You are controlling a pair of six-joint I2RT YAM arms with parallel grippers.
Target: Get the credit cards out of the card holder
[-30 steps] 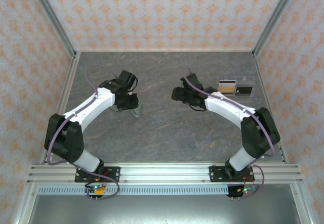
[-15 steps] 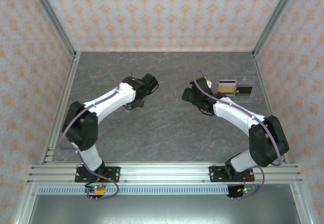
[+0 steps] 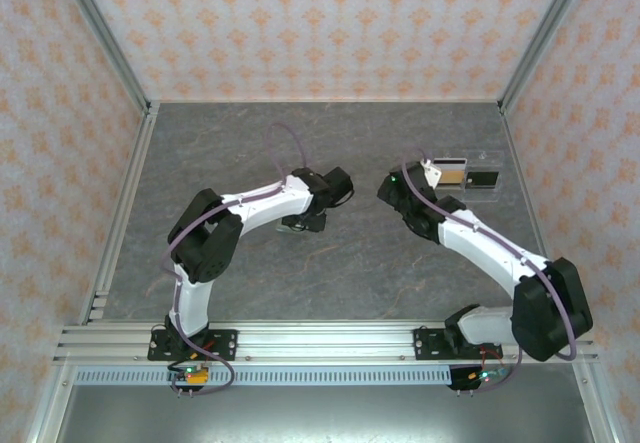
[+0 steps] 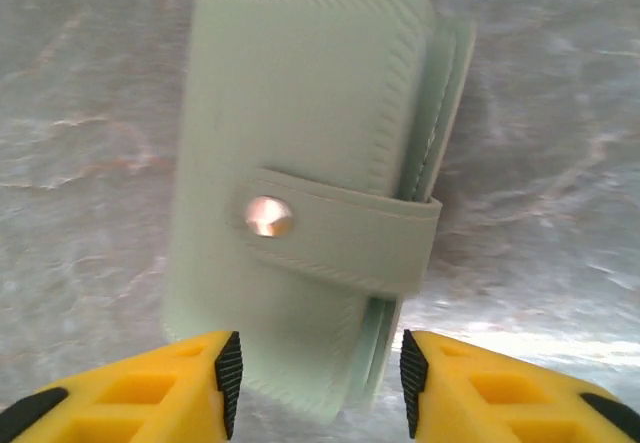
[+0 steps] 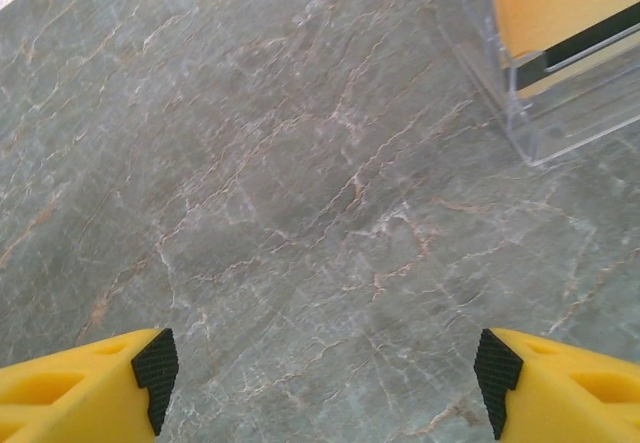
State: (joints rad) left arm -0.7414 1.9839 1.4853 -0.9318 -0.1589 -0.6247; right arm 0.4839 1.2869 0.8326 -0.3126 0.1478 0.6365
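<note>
Likely light and soft-sided, snapped shut: card holder (image 4: 300, 143) best pinched across long edges, clear of strap (image 4: 345, 248). Left gripper (image 4: 320, 383) parted about its near end — right gripper (image 5: 325, 378) wide, empty.

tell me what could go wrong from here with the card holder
1. The card holder is closed, its snap strap fastened; tugging at it may just slide the holder over the smooth table.
2. The left fingers stand open astride its near end alone, so a grip there might let it pivot.
3. The right fingers hover open near the clear tray holding an orange-yellow card; a swing could knock it.
</note>
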